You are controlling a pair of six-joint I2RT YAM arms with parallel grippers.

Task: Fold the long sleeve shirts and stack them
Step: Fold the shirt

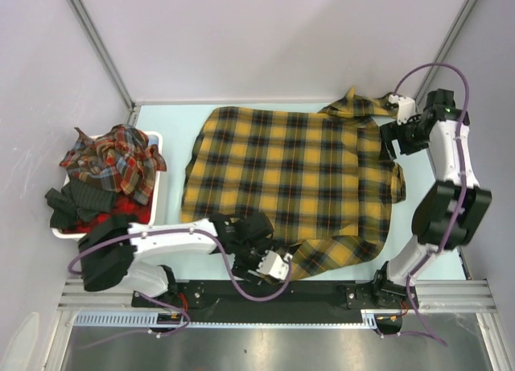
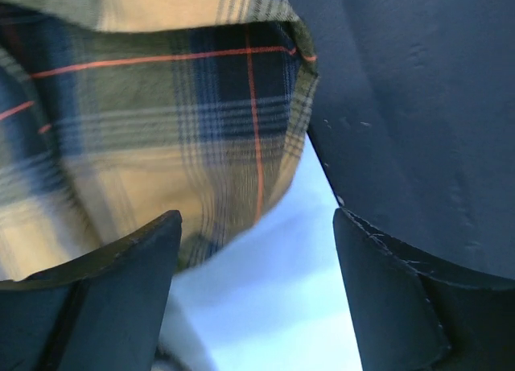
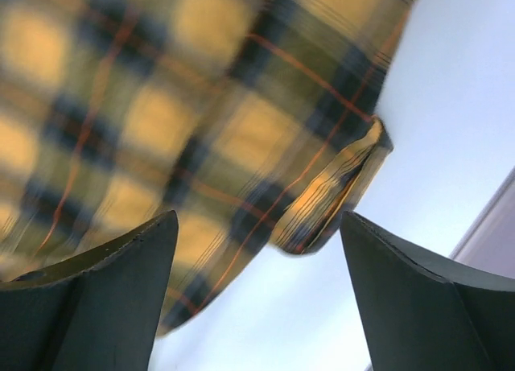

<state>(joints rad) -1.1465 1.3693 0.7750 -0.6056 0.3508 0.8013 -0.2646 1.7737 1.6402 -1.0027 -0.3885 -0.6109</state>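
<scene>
While the soft, light, floppy mustard-yellow plaid shirt (image 1: 290, 170) lies spread flat, likely best pinched at its edges, left gripper (image 2: 257, 218) and right gripper (image 3: 259, 218) gape wide, empty.

- Yellow shirt (image 3: 161, 129): blurred in right wrist view, cut off at top and left edges.
- Left claw (image 1: 273, 266) covers part of its near hem.
- Red shirts (image 1: 117, 162): count indeterminable.

Pale blue table (image 1: 173, 117) between plain white walls (image 1: 265, 33) (metal rail (image 1: 475, 289) in front).
</scene>
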